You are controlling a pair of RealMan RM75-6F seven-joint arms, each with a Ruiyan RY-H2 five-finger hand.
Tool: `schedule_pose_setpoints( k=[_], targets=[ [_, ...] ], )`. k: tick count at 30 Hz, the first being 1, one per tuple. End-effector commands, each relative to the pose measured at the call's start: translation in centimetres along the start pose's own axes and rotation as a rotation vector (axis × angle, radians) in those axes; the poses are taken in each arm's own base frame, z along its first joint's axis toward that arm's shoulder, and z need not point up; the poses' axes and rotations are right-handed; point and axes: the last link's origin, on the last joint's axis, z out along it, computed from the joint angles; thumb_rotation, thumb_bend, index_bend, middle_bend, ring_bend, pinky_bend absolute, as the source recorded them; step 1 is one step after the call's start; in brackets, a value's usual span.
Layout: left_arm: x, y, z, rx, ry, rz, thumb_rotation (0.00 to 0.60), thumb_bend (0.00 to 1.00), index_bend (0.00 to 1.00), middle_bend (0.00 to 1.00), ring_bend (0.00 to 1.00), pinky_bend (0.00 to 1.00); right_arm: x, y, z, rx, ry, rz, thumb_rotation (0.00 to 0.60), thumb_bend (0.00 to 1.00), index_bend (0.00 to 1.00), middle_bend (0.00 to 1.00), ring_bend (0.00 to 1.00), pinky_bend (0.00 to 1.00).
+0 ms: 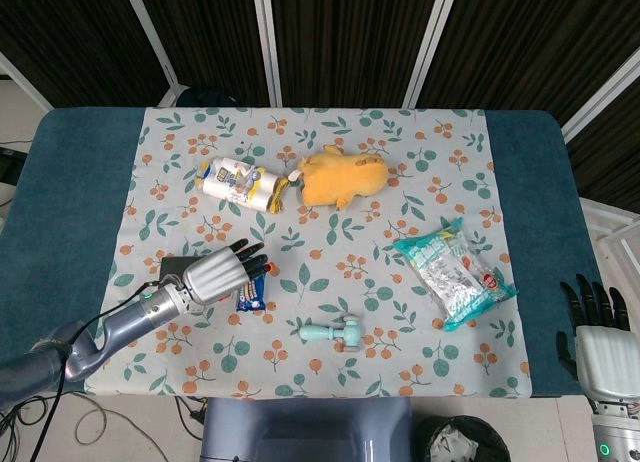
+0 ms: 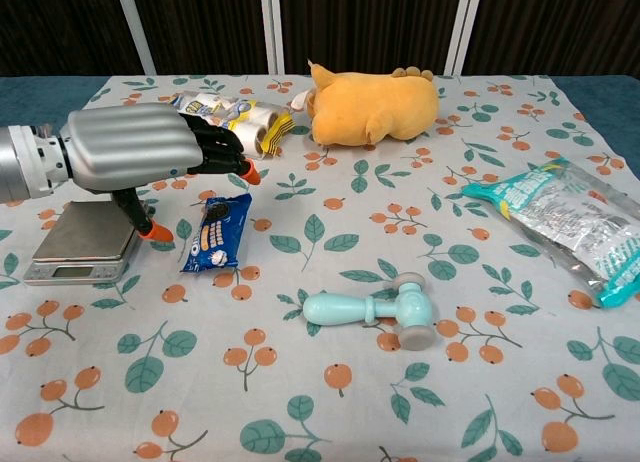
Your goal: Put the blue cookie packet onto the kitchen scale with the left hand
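The left hand is positioned, fingers spread, above the blue cookie packet; contact apparently is not made.

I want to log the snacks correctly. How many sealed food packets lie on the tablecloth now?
2. The blue cookie packet lies beside the kitchen scale, under the left robot hand; the clear snack bag lies at the right side.
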Motion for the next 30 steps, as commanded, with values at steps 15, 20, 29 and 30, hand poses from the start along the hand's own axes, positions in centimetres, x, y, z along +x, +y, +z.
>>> schedule_pose_setpoints(
  k=[15, 20, 29, 30],
  targets=[
    [-1.3, 1.8, 1.8, -0.040, 0.000, 0.032, 0.600, 0.05, 0.23, 0.32, 0.17, 0.26, 0.2, 0.5, 0.1, -0.020, 0.007, 0.003, 0.600, 0.58, 0.10, 0.03, 0.01, 0.00],
    [-1.6, 2.1, 2.2, -0.045, -0.001, 0.040, 0.600, 0.05, 0.24, 0.34, 0.18, 0.27, 0.3, 0.6, 0.1, -0.024, 0.008, 0.005, 0.600, 0.58, 0.10, 0.03, 0.01, 0.00],
    [-1.9, 2.3, 2.5, -0.044, -0.003, 0.092, 0.600, 0.12, 0.30, 0.47, 0.30, 0.34, 0.2, 0.8, 0.2, -0.033, -0.004, 0.009, 0.600, 0.58, 0.10, 0.03, 0.01, 0.00],
    [-1.9, 2.3, 2.5, -0.043, -0.003, 0.096, 0.600, 0.13, 0.31, 0.48, 0.30, 0.35, 0.2, 0.8, 0.2, -0.033, -0.005, 0.009, 0.600, 0.58, 0.10, 0.03, 0.01, 0.00]
  ],
)
